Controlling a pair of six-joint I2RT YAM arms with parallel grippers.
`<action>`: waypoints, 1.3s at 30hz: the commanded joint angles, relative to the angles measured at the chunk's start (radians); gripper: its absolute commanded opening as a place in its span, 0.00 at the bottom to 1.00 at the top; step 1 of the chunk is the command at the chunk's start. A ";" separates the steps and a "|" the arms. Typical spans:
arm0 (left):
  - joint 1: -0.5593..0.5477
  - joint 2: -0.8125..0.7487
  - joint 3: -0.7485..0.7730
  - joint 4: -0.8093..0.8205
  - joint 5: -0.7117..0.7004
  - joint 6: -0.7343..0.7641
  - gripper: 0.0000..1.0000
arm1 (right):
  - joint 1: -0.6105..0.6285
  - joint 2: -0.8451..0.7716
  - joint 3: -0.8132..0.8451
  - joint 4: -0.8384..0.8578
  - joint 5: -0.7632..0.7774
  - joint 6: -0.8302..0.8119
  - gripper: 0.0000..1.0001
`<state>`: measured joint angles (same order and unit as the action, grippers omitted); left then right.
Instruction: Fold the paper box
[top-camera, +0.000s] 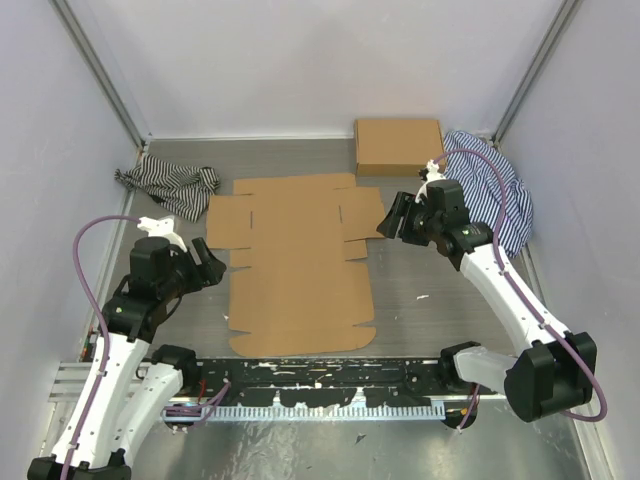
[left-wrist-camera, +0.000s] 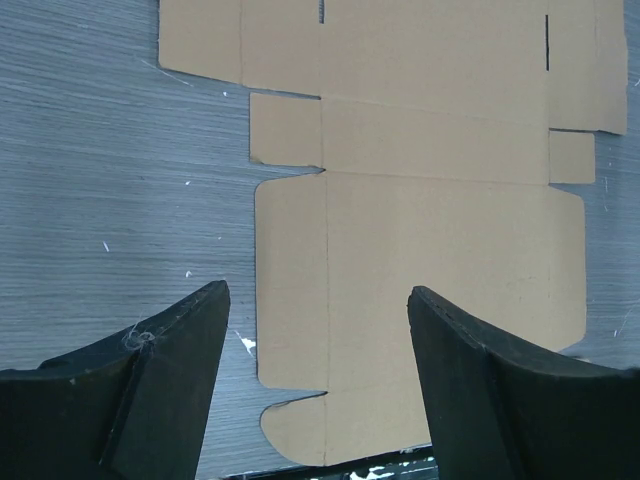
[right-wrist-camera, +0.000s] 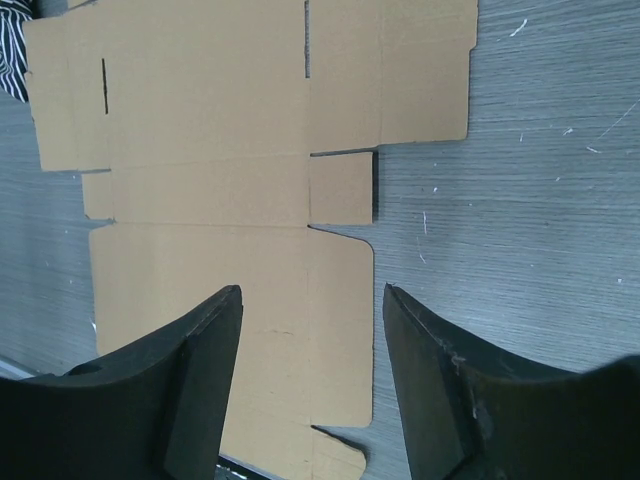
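The paper box (top-camera: 298, 262) lies flat and unfolded on the grey table, a brown die-cut sheet with side flaps, slits and crease lines. It also shows in the left wrist view (left-wrist-camera: 430, 200) and in the right wrist view (right-wrist-camera: 220, 180). My left gripper (top-camera: 208, 266) is open and empty, hovering just off the sheet's left edge; its fingers (left-wrist-camera: 170, 380) frame the sheet's left side panel. My right gripper (top-camera: 392, 216) is open and empty, above the sheet's right flap; its fingers (right-wrist-camera: 450, 390) straddle the right side panel's edge.
Another brown cardboard box (top-camera: 398, 146), a neat flapless rectangle, sits at the back right. A striped cloth (top-camera: 168, 186) lies at the back left and another (top-camera: 500, 190) at the right behind my right arm. A black rail (top-camera: 320, 375) runs along the near edge. White walls enclose the table.
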<state>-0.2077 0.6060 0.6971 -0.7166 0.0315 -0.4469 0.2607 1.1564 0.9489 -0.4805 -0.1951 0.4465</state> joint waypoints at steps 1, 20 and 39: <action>-0.004 -0.009 -0.004 0.018 0.011 0.000 0.79 | 0.006 0.000 0.023 0.029 0.004 -0.005 0.64; -0.003 -0.007 -0.004 0.019 0.013 -0.001 0.79 | 0.026 0.122 0.045 0.030 0.008 0.009 0.85; -0.004 0.015 0.002 0.008 -0.019 -0.001 0.79 | 0.130 0.499 0.138 0.095 0.174 0.112 0.81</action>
<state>-0.2085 0.6178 0.6971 -0.7166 0.0257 -0.4473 0.3786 1.6390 1.0401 -0.4397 -0.0715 0.5175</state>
